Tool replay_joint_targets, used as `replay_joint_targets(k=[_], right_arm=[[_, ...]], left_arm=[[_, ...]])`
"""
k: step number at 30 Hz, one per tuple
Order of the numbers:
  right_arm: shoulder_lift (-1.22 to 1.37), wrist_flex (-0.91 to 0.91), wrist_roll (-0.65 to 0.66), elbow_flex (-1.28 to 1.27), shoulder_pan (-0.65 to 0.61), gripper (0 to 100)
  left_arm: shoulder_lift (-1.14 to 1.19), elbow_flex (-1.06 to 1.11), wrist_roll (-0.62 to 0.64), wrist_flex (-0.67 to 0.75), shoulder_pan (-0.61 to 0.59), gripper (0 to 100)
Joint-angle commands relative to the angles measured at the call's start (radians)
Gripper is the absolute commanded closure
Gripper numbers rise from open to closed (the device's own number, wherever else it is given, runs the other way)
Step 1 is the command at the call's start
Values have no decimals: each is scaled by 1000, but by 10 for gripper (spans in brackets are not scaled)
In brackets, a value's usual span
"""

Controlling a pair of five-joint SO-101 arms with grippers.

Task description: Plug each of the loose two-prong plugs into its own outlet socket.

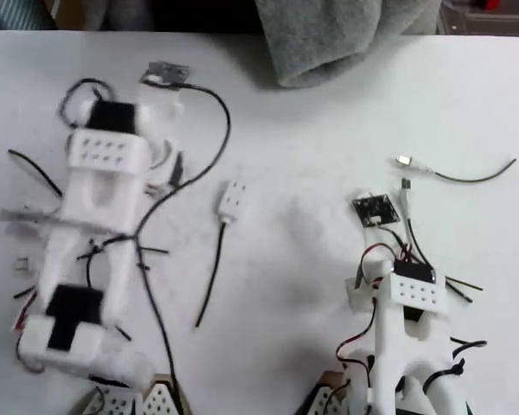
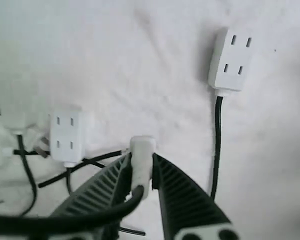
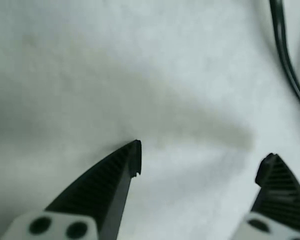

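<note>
Open table (image 1: 303, 147) between middle outlet socket (image 1: 233, 199) and my spread right gripper (image 3: 200, 162); near that socket, left gripper (image 2: 141, 161) pinches a white plug (image 2: 142, 146).

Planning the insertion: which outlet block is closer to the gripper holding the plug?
The outlet block among the tangled cables; the other block lies alone, farther off.
</note>
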State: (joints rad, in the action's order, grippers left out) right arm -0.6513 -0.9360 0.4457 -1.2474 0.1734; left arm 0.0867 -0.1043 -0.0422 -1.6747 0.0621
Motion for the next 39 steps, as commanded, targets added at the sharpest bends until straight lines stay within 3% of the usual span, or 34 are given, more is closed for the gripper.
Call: replay_joint_targets(k=[1, 6, 9, 14, 19, 26, 39], right_arm=[[2, 13, -8, 5, 7, 637], [2, 15, -8, 5, 7, 637], [2, 15, -9, 5, 7, 637], [2, 25, -55, 5, 13, 637], [2, 39, -66, 8, 58, 637], [5, 54, -109, 17, 82, 637], [10, 56, -109, 17, 79, 637]], left_arm=[[87, -69, 193, -23, 91, 976], [116, -107, 692, -28, 174, 976], [117, -143, 875, -17, 177, 976], [125, -203, 936, 28, 179, 976], [128, -199, 1134, 77, 179, 976], [209, -132, 1298, 295, 206, 976], [331, -127, 1332, 405, 252, 976]])
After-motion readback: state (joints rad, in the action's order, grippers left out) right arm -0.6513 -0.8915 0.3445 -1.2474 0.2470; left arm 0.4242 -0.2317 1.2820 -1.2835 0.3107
